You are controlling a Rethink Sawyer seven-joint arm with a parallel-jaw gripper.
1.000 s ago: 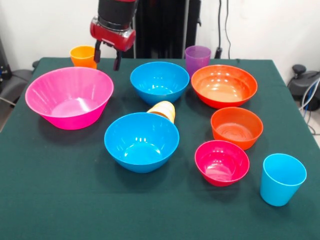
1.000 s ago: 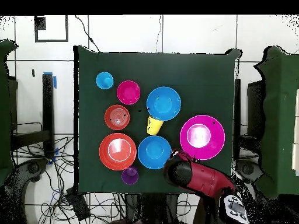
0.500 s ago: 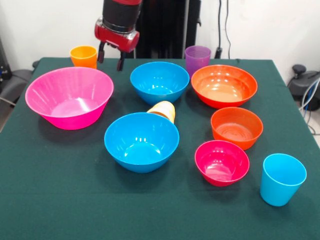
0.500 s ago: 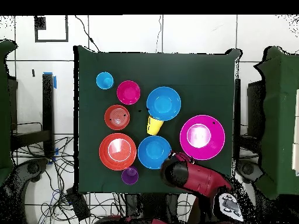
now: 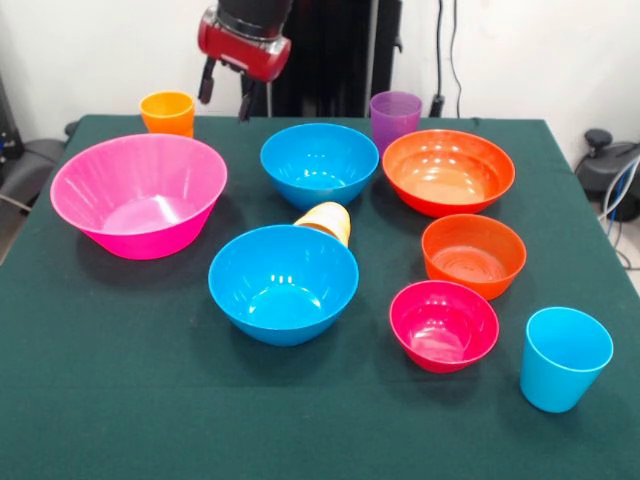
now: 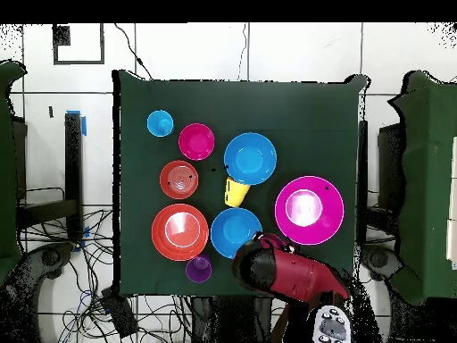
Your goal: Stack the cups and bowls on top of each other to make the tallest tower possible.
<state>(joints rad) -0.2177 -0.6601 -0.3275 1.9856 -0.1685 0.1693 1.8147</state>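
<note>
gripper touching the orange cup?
Apart. Front view: the open gripper hangs above and to the right of the orange cup, with white wall visible between them.

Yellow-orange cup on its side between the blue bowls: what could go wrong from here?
The yellow-orange cup lies tipped against the near blue bowl; a top-down grasp may slip or roll it. The open gripper hangs near the orange cup and could knock it. Nothing is stacked yet.

Glossy plastic bowls (image 5: 283,283) on matt green cloth worktop (image 5: 120,380).
Purple cup (image 5: 395,118) translucent plastic; tool (image 5: 226,92) housing shiny red, fingers (image 5: 207,82) black.
</note>
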